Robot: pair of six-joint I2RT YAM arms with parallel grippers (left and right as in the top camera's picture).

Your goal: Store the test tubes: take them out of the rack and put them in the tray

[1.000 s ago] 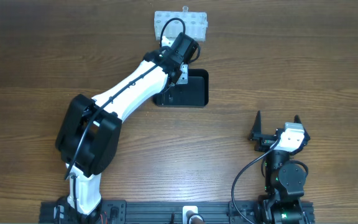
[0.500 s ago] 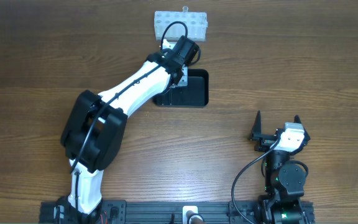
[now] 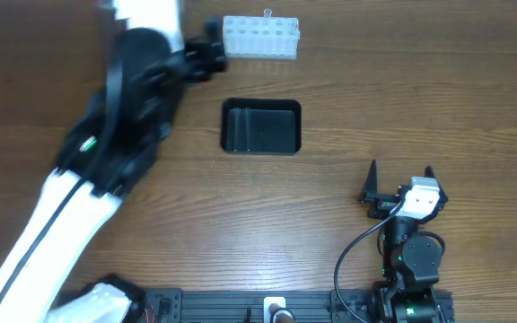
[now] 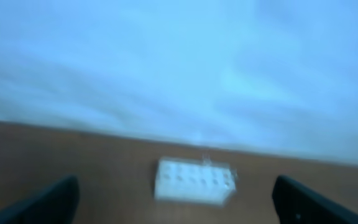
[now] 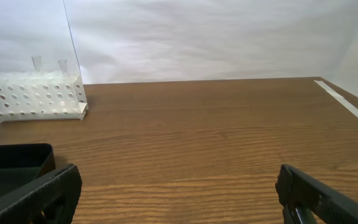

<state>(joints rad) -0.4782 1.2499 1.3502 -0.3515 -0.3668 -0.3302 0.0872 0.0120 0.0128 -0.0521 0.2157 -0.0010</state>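
The white test tube rack (image 3: 260,38) stands at the table's far edge, and a clear tube (image 3: 267,13) sticks up from it. In the right wrist view two tubes (image 5: 36,62) rise from the rack (image 5: 36,99). The black tray (image 3: 261,127) lies in front of the rack; I cannot tell whether tubes lie in it. My left gripper (image 3: 206,54) hangs lifted by the rack's left end, blurred. Its fingers (image 4: 55,199) are spread wide and hold nothing, with the rack (image 4: 194,180) ahead of them. My right gripper (image 3: 400,184) rests open near its base, away from the tray.
Bare wooden tabletop (image 3: 420,81) surrounds the rack and the tray. The left arm's white and black links (image 3: 115,135) cross the left part of the table. A white wall (image 5: 216,37) stands behind the far edge.
The left arm has swung up and to the left, off the tray, and its gripper now sits beside the rack's left end. The right arm has not moved.
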